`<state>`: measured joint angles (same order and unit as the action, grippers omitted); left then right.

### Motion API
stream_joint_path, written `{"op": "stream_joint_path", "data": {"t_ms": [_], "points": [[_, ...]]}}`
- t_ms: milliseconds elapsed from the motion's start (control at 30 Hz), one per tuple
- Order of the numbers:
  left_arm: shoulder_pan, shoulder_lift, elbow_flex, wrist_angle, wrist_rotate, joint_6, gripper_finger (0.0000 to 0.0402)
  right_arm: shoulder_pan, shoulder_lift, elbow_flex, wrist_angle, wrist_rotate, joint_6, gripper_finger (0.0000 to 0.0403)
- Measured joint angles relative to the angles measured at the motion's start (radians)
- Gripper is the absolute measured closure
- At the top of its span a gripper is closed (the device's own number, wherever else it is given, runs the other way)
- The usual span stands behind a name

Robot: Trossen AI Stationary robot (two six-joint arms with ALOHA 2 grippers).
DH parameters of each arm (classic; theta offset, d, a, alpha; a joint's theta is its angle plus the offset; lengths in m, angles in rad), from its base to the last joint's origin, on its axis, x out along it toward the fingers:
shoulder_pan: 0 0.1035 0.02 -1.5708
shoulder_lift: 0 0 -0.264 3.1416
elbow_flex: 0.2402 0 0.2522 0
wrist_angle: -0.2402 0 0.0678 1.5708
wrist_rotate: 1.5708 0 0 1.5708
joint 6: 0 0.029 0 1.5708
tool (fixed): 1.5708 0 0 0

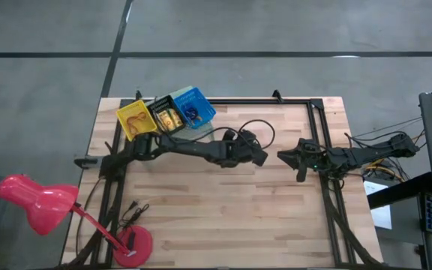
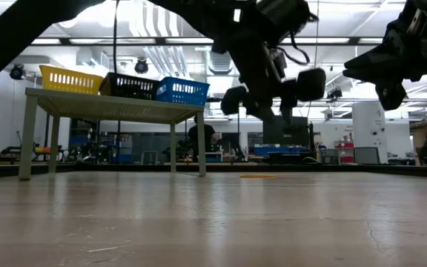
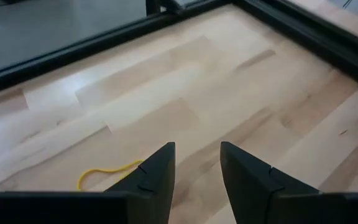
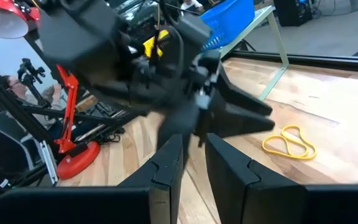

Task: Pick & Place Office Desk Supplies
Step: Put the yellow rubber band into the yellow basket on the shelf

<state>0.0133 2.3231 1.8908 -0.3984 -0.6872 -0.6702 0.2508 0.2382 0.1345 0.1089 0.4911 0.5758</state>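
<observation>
I see rubber band (image 4: 289,142) flat on bench (image 1: 223,217), just beside left gripper (image 1: 262,157) (its jaws apart, holding nothing). Right gripper (image 1: 284,157) hovers near same band, jaws slightly apart, empty. Yellow, black, blue bins (image 1: 166,114) well apart from band, on riser.

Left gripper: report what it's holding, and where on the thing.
Nothing. The left gripper hangs open above the table, with a yellow rubber band lying flat on the wood beside its fingers, not between them.
</observation>
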Motion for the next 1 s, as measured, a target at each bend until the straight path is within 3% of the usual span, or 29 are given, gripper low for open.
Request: {"op": "stream_joint_path", "data": {"t_ms": [400,567,767,1000], "points": [[0.021,0.055,0.000,0.031,0.057,-0.087,0.0275,0.000,0.000,0.000,0.000,0.000,0.000,0.0335],[0.038,0.054,-0.041,0.062,0.133,-0.125,0.0275,0.000,0.000,0.000,0.000,0.000,0.000,0.0335],[0.076,0.052,-0.107,0.092,0.295,-0.228,0.0275,0.000,0.000,0.000,0.000,0.000,0.000,0.0335],[0.085,0.052,-0.163,0.149,0.314,-0.219,0.0275,0.000,0.000,0.000,0.000,0.000,0.000,0.0335]]}}
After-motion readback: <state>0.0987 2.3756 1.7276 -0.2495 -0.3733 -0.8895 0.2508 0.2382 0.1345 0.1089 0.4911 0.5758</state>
